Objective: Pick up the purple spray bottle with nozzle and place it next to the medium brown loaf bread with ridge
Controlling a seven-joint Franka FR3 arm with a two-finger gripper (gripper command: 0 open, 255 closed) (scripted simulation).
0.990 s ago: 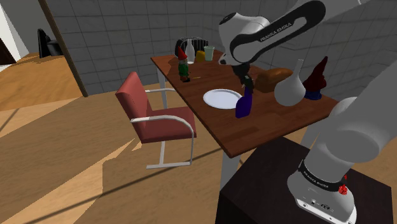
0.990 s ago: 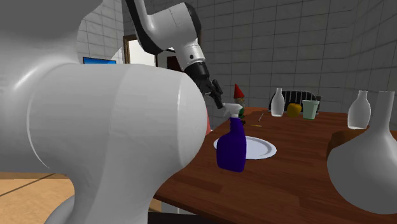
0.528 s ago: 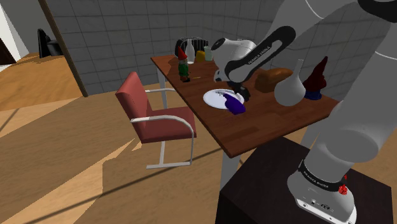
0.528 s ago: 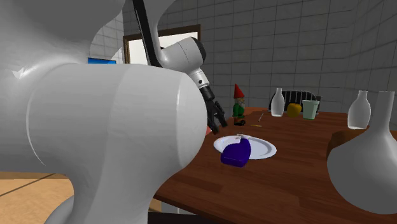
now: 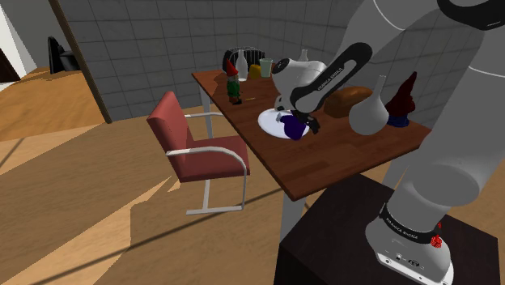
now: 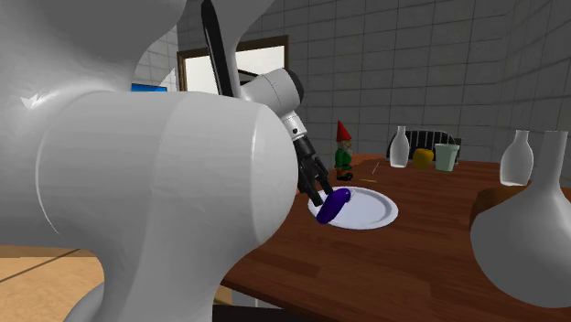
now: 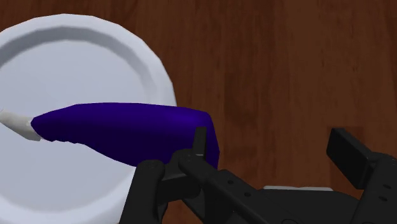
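The purple spray bottle (image 5: 290, 127) (image 6: 332, 206) lies on its side, partly on the white plate (image 5: 268, 123) (image 6: 375, 213) and partly on the brown table. In the wrist view the purple spray bottle (image 7: 127, 130) points its pale nozzle across the white plate (image 7: 83, 63). My gripper (image 7: 273, 146) is open, and one finger (image 7: 200, 141) stands right at the bottle's base while the bottle lies outside the gap. The gripper (image 6: 316, 192) (image 5: 306, 125) hangs low beside the bottle. The brown loaf (image 5: 346, 99) lies further back on the table, behind the arm.
A white flask-shaped vase (image 5: 368, 111) and a dark red gnome (image 5: 402, 101) stand near the loaf. A red-hatted gnome (image 5: 235, 85) (image 6: 343, 151), a white bottle (image 6: 399, 146) and a green cup (image 6: 446, 157) stand at the far end. A red chair (image 5: 190, 146) adjoins the table.
The bottle stood upright a second ago with my gripper at its nozzle. It tipped over toward the plate and now lies flat. My gripper has dropped down beside it.
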